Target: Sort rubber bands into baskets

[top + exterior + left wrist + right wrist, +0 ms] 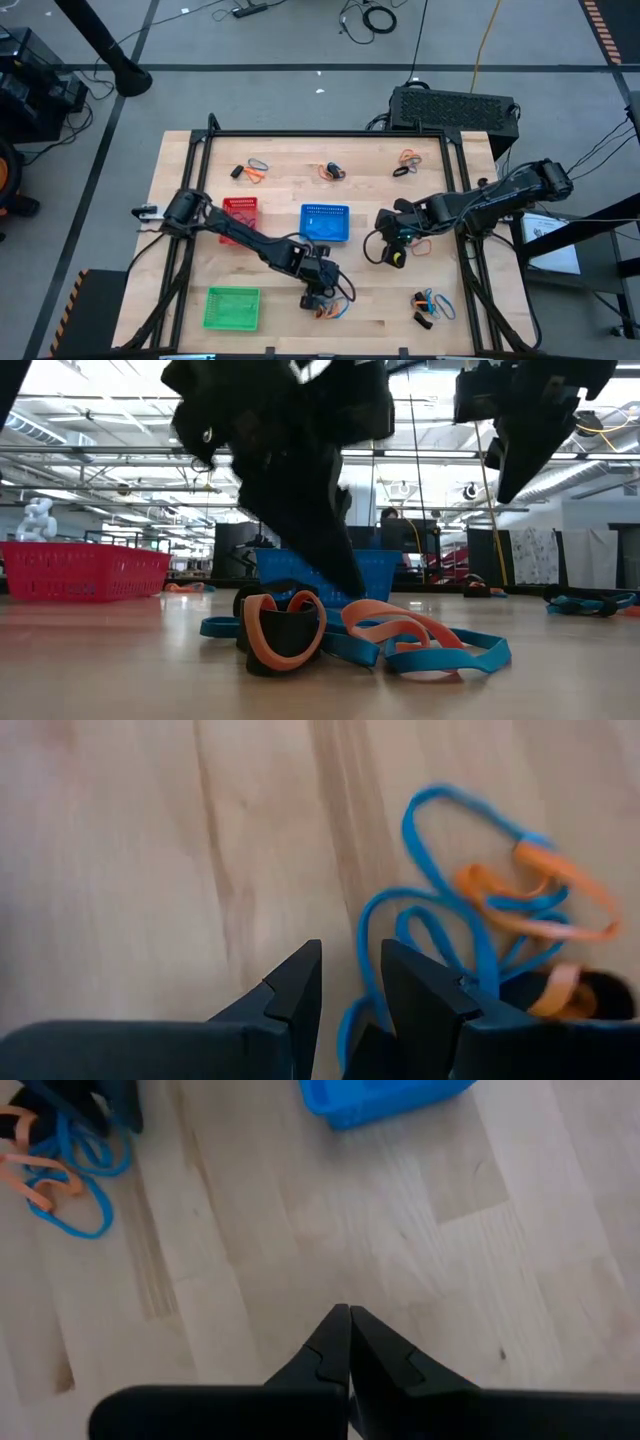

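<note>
A tangle of blue, orange and black rubber bands [335, 308] [350, 635] lies on the wooden table near its front edge. My left gripper [318, 296] [350, 955] is open and slants down into this tangle. One blue rubber band [440, 890] loops out past the fingers. My right gripper [394, 254] [348, 1318] is shut and hangs above bare wood, right of the blue basket [325, 222]. The red basket [240, 212] stands left of the blue one. The green basket [232, 307] is at the front left. My left gripper has a strand of the blue band [362, 982] running between its two open fingers, which come from above at a slant. That strand and the other bands lie in a heap on the table. Whether the fingers touch the strand, I cannot tell.
More small heaps of bands lie at the back [250, 172] [332, 171] [405, 162] and at the front right [430, 305]. A single orange band [421, 245] lies beside my right gripper. A black frame [330, 133] borders the table.
</note>
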Controlling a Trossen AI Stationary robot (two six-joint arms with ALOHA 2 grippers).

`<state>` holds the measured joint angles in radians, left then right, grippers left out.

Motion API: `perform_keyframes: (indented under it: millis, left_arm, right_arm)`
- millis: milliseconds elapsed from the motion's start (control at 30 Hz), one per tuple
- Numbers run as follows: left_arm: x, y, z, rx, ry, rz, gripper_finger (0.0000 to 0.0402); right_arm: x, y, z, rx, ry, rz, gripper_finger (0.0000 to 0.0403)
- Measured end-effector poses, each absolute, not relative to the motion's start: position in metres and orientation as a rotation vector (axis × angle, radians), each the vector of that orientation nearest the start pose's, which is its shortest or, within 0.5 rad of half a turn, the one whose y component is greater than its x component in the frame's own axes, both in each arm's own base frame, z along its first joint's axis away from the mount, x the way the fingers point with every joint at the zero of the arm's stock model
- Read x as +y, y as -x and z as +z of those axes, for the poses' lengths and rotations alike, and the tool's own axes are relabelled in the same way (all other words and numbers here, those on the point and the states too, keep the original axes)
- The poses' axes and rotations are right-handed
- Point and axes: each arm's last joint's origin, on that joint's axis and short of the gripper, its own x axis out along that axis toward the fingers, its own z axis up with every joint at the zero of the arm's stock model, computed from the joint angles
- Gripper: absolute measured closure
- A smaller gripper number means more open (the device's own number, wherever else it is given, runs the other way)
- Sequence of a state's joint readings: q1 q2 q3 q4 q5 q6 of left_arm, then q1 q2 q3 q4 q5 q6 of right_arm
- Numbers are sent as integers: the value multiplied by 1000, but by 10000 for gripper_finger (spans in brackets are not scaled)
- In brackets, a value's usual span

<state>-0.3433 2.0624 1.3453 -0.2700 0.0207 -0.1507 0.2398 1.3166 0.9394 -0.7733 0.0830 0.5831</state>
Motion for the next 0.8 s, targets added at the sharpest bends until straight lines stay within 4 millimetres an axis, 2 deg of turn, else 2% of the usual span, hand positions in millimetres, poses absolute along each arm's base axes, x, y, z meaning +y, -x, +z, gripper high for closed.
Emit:
perform_keyframes:
  millis: [167, 533, 633, 800]
  left_arm:
    - [-148, -398, 137, 983, -22, -275, 289]
    - [-148, -397, 131, 1014, -34, -266, 291]
    - [-149, -396, 131, 1019, -22, -287, 311]
    - [-148, -397, 131, 1015, -14, -291, 375]
  right_arm:
    - [56, -237, 237, 1125, -335, -191, 403]
    - [56, -241, 239, 1086, -329, -165, 403]
    - [58, -247, 242, 1016, -312, -120, 403]
    - [68, -259, 253, 846, -243, 6, 403]
